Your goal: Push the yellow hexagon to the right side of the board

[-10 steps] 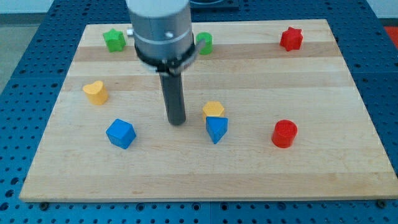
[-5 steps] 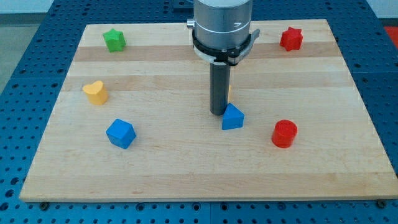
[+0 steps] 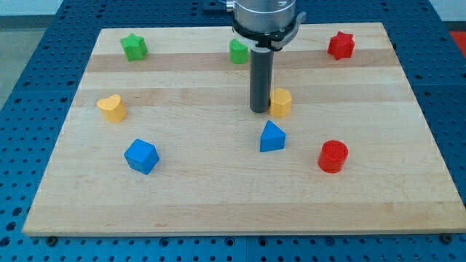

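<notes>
The yellow hexagon [image 3: 281, 102] lies a little right of the board's middle. My tip [image 3: 260, 110] stands right against its left side. A blue triangular block [image 3: 272, 137] lies just below the tip and the hexagon, apart from both. The rod rises from the tip to the arm's grey body at the view's top.
A yellow heart-shaped block [image 3: 111, 108] and a blue cube [image 3: 140, 156] lie at the left. A green star [image 3: 133, 46] and a green block [image 3: 238, 51] lie near the top edge, a red star [image 3: 340, 45] at top right, a red cylinder [image 3: 333, 156] at lower right. The wooden board [image 3: 218, 196] has edges all round.
My tip moved right across the board, then up. The yellow hexagon went up and right with it. The blue triangular block was shifted slightly right and now lies apart.
</notes>
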